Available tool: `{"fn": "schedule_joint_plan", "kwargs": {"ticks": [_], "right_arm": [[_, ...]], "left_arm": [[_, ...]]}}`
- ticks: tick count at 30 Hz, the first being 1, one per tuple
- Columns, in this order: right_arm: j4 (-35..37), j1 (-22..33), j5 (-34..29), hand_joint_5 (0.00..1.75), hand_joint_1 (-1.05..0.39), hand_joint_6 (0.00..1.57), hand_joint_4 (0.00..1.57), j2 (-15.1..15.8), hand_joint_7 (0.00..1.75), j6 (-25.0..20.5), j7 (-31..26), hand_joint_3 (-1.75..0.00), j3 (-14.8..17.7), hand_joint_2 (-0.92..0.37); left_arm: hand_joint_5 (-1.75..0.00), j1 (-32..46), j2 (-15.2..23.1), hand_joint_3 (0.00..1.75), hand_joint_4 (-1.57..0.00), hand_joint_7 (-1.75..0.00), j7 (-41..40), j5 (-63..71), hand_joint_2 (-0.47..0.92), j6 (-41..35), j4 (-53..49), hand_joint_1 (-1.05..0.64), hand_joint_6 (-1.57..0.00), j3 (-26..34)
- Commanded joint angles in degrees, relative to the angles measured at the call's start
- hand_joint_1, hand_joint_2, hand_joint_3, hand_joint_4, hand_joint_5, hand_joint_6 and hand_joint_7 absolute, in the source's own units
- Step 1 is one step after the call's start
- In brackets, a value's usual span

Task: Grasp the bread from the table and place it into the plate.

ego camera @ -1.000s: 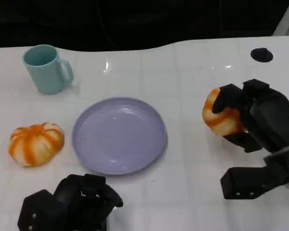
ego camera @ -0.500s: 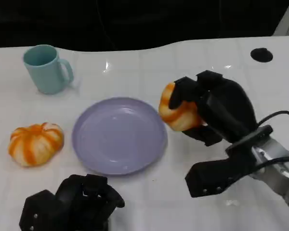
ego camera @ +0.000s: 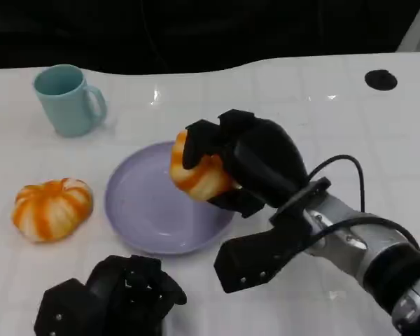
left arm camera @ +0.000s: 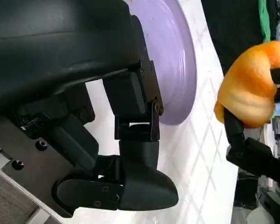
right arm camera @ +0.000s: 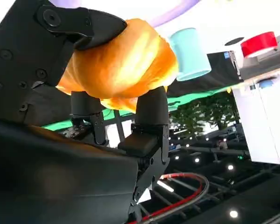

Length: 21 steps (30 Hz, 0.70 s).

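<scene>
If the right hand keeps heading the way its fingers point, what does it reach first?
Judging from the head view, the right hand, gripping the bread, points toward the robot's left across the purple plate. Beyond that lies the striped pumpkin-like piece. The hand's height above the plate is unclear.

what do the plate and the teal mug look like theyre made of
Plate: looks like smooth plastic or glazed ceramic, lavender, with a soft sheen on its face; the look leaves open which.
Teal mug: probably ceramic or plastic, an even matte-to-satin teal, with a thick wall at the rim and a moulded handle.
</scene>
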<state>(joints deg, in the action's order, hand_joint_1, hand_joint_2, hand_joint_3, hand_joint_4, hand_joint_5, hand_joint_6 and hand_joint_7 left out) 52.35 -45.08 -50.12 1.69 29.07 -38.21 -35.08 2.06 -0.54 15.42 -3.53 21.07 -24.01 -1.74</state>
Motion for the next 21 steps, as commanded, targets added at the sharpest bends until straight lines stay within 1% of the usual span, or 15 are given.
{"fn": "schedule_joint_plan", "kwargs": {"ticks": [1,6,7,8,9,10,11,12,13,15,17,18,19,20,21], "right_arm": [[4.0,-3.0,-0.1,1.75,-0.25,0.75,0.97,-2.3,1.75,0.0,-2.5,-1.26,-0.8,-0.36],[7.8,-4.2,1.4,1.75,-0.19,0.73,0.96,-5.1,1.74,-0.3,-2.7,-1.26,-0.2,-0.32],[8.3,-4.2,1.8,1.75,-0.18,0.73,0.94,-5.5,1.68,-0.5,-2.4,-1.26,0.0,-0.32],[8.7,-4.3,2.2,1.75,-0.18,0.76,0.93,-5.8,1.56,-0.6,-1.9,-1.25,0.2,-0.33],[9.1,-4.4,2.5,1.75,-0.17,0.82,0.90,-6.1,1.35,-0.7,-1.3,-1.22,0.3,-0.33],[9.4,-4.5,2.8,1.54,-0.19,0.87,0.83,-6.2,0.97,-0.9,-0.3,-0.97,0.3,-0.41],[9.6,-4.5,3.2,1.38,-0.20,0.91,0.81,-6.3,0.73,-1.1,1.0,-0.84,0.4,-0.47],[9.5,-4.4,3.7,1.23,-0.21,0.91,0.76,-6.2,0.54,-1.4,2.7,-0.75,0.5,-0.51],[9.3,-4.4,4.0,0.99,-0.25,0.86,0.66,-6.2,0.34,-1.9,4.4,-0.67,0.5,-0.56],[8.8,-4.3,4.3,0.72,-0.28,0.82,0.62,-6.1,0.16,-2.6,6.3,-0.54,0.5,-0.64],[8.3,-4.1,4.6,0.66,-0.29,0.82,0.61,-6.0,0.12,-2.9,6.9,-0.51,0.5,-0.66],[8.1,-4.1,3.9,0.64,-0.29,0.82,0.61,-5.7,0.11,-3.9,8.1,-0.50,-0.2,-0.66],[7.9,-4.0,3.4,0.51,-0.38,0.55,0.34,-5.6,0.05,-4.8,9.0,-0.37,-0.7,-0.75],[7.6,-3.8,3.0,0.47,-0.42,0.46,0.23,-5.5,0.03,-5.5,9.7,-0.24,-1.1,-0.82],[7.3,-3.7,3.0,0.46,-0.45,0.39,0.15,-5.4,0.01,-6.0,10.5,-0.15,-1.3,-0.87]], "left_arm": [[-1.15,0.5,0.3,0.74,-1.57,-0.69,-0.5,-0.4,0.50,-0.7,0.9,-1.05,-1.43,0.3],[-1.15,0.4,0.4,0.74,-1.57,-0.68,-0.4,-0.2,0.50,-0.3,0.5,-1.05,-1.44,0.3],[-1.15,0.4,0.4,0.74,-1.57,-0.68,-0.4,-0.2,0.50,-0.4,0.5,-1.05,-1.44,0.3],[-1.15,0.4,0.4,0.74,-1.57,-0.68,-0.4,-0.2,0.50,-0.5,0.6,-1.05,-1.44,0.3],[-1.15,0.4,0.4,0.74,-1.57,-0.68,-0.4,-0.2,0.50,-0.5,0.6,-1.05,-1.44,0.2],[-1.15,0.4,0.5,0.73,-1.57,-0.68,-0.4,-0.2,0.50,-0.6,0.7,-1.05,-1.44,0.2],[-1.15,0.4,0.5,0.73,-1.57,-0.68,-0.4,-0.1,0.50,-0.5,0.6,-1.05,-1.44,0.2],[-1.15,0.4,0.5,0.73,-1.57,-0.68,-0.4,-0.1,0.51,-0.5,0.5,-1.05,-1.44,0.2],[-1.15,0.4,0.5,0.73,-1.57,-0.68,-0.4,-0.1,0.51,-0.5,0.5,-1.05,-1.44,0.2],[-1.16,0.4,0.5,0.73,-1.57,-0.67,-0.4,-0.1,0.51,-0.5,0.5,-1.05,-1.44,0.2],[-1.16,0.4,0.4,0.72,-1.57,-0.67,-0.4,-0.1,0.51,-0.5,0.5,-1.05,-1.44,0.2],[-1.16,0.4,0.4,0.72,-1.57,-0.67,-0.4,-0.1,0.51,-0.6,0.6,-1.05,-1.44,0.2],[-1.16,0.5,0.4,0.72,-1.57,-0.67,-0.4,-0.2,0.51,-0.7,0.8,-1.05,-1.44,0.2],[-1.16,0.5,0.4,0.72,-1.57,-0.67,-0.4,-0.3,0.51,-0.9,0.9,-1.05,-1.44,0.3],[-1.16,0.5,0.4,0.72,-1.57,-0.67,-0.3,-0.4,0.51,-1.0,1.0,-1.05,-1.44,0.3]]}}
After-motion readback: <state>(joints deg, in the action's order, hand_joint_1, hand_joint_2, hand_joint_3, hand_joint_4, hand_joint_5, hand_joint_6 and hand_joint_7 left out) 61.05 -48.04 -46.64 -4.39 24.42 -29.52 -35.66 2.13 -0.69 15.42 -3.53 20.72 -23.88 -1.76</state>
